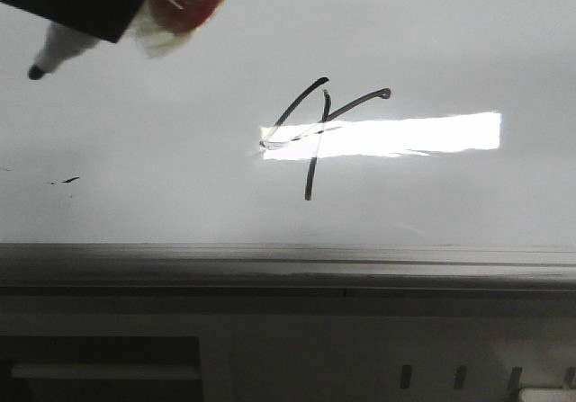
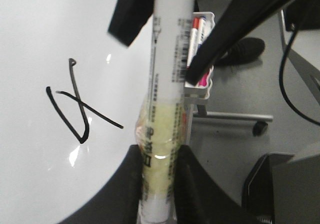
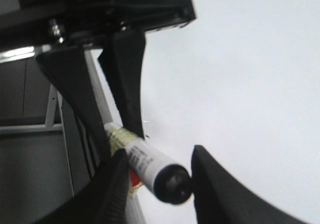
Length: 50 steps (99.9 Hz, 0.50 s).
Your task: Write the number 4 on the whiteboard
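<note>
One marker (image 1: pixel 63 47) shows at the far left of the front view, its dark tip well apart from the strokes. I judge it is held off the board because the writing is done. The left gripper (image 2: pixel 159 156) is clenched on the barrel where yellowish tape is wrapped, which probably thickens the barrel so it cannot slip between the fingers. One small black smudge (image 1: pixel 67 182) sits low on the left of the board and is no part of the figure.

In the middle stands the number 4 (image 1: pixel 315 137), one only, drawn on the whiteboard (image 1: pixel 450 42). It has three strokes: a slanted left stroke, a hooked crossbar and a vertical stem. One bright reflection (image 1: pixel 423 134) lies across the crossbar and runs to the right. Below it runs one grey edge rail (image 1: pixel 288 263).

The right gripper (image 3: pixel 160 154) straddles the marker's rounded black end with its jaws spread. A gap shows on at least one side, so it looks released, placed either to steady the marker or to take it.

There are two grippers in all and one board. One white holder (image 2: pixel 197 86) of spare markers stands beyond the board's edge, but how many it holds is unclear.
</note>
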### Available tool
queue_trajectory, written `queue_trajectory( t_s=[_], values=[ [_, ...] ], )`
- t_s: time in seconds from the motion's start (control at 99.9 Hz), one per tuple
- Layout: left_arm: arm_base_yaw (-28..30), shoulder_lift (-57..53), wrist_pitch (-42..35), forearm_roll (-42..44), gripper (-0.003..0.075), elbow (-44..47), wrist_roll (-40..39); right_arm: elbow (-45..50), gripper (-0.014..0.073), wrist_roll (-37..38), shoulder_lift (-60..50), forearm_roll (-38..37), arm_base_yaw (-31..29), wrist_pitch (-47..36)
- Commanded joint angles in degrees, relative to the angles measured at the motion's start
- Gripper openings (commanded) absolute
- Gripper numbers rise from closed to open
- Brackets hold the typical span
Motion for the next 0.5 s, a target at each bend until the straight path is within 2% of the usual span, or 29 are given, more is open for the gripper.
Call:
queue_trajectory(
  t_s=[0.0, 0.09, 0.21, 0.31, 0.49],
  values=[
    [-0.37, -0.79, -5.88, -6.55, -0.002, 1.7, -0.33, -0.99, 0.016, 2.02, -3.61, 0.86, -0.2, -3.58],
    [-0.37, -0.79, -13.16, -12.41, -0.002, 4.94, -0.33, 1.07, 0.0082, 4.16, -6.68, 0.86, -0.2, -5.71],
    [-0.37, -0.79, -23.67, -22.64, -0.002, 9.5, -0.22, 4.4, -0.0069, 6.72, -10.75, 0.86, -0.2, -9.41],
    [-0.37, -0.79, -31.65, -30.36, -0.002, 13.18, -0.22, 6.7, -0.0071, 9.46, -13.88, 0.86, -0.2, -12.07],
    [-0.37, -0.02, -43.16, -40.44, -0.002, 16.79, -0.22, 7.37, -0.0071, 9.44, -16.68, 0.86, -0.2, -13.76]
  ],
)
